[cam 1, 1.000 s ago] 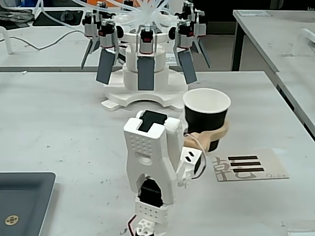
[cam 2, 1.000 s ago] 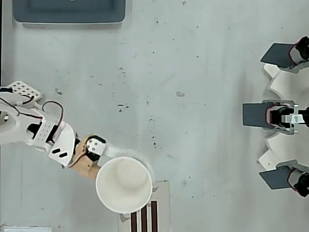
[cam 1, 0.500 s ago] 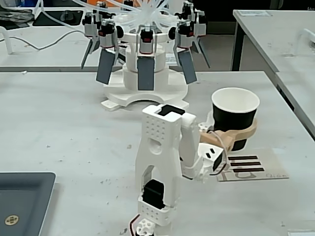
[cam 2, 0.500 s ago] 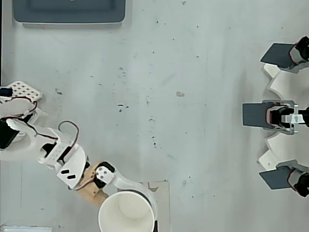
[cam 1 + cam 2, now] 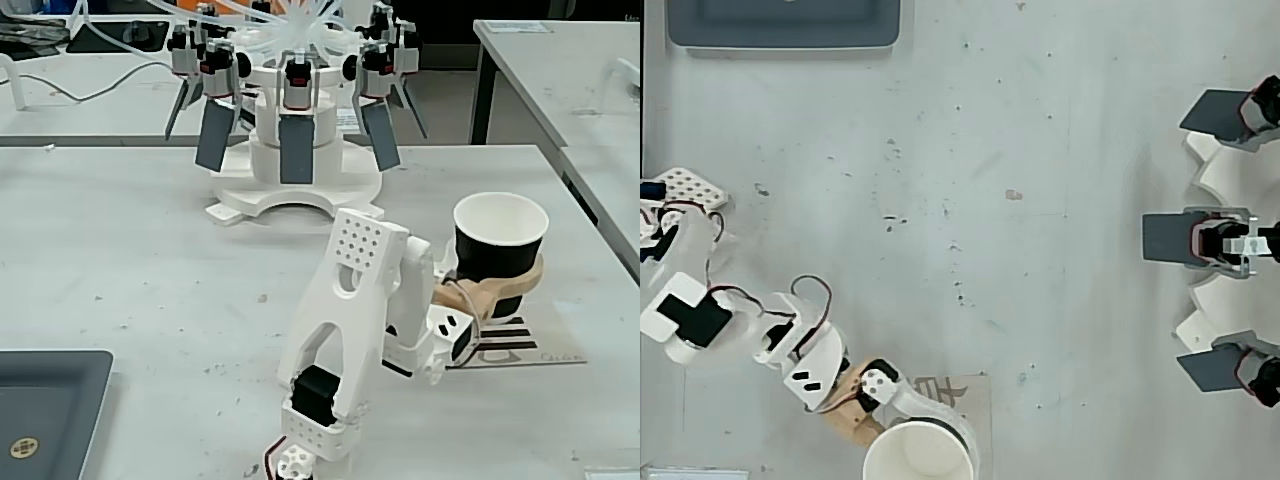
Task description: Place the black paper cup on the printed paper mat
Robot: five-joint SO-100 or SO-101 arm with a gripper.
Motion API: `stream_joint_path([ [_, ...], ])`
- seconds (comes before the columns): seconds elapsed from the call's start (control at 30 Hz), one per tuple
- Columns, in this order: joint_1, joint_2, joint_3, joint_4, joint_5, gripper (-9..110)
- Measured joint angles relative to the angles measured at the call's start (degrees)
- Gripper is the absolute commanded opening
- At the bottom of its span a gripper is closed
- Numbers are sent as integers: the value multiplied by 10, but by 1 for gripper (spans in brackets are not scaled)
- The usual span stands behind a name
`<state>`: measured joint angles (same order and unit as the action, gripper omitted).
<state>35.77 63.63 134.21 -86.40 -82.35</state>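
The black paper cup (image 5: 495, 255) is upright at the right of the fixed view, its white inside facing up. My gripper (image 5: 505, 278) is shut on the cup, its beige fingers (image 5: 520, 283) wrapped round the lower half. The printed paper mat (image 5: 535, 345) lies flat right below the cup, partly hidden by the gripper. I cannot tell whether the cup's base touches the mat. From overhead the cup (image 5: 918, 458) is at the bottom edge, the gripper (image 5: 922, 442) surrounds it, and the mat (image 5: 965, 395) shows beside it.
A dark grey tray (image 5: 50, 410) sits at the front left of the fixed view and at the top left from overhead (image 5: 785, 25). A white multi-armed device (image 5: 295, 130) stands at the back of the table, at the right edge overhead (image 5: 1225, 240).
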Motion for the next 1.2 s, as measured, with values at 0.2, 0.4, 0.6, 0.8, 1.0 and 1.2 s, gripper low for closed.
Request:
stream_joint_path([
  [0.2, 8, -58, -59, -2, 0, 10],
  [0.4, 13, -114, -98, -2, 0, 10],
  [0.6, 13, -157, -140, -2, 0, 10],
  [0.8, 13, -184, -159, -3, -1, 10],
  [1.0, 13, -185, -160, -3, -1, 15],
  [1.2, 13, -185, -160, -3, -1, 22],
])
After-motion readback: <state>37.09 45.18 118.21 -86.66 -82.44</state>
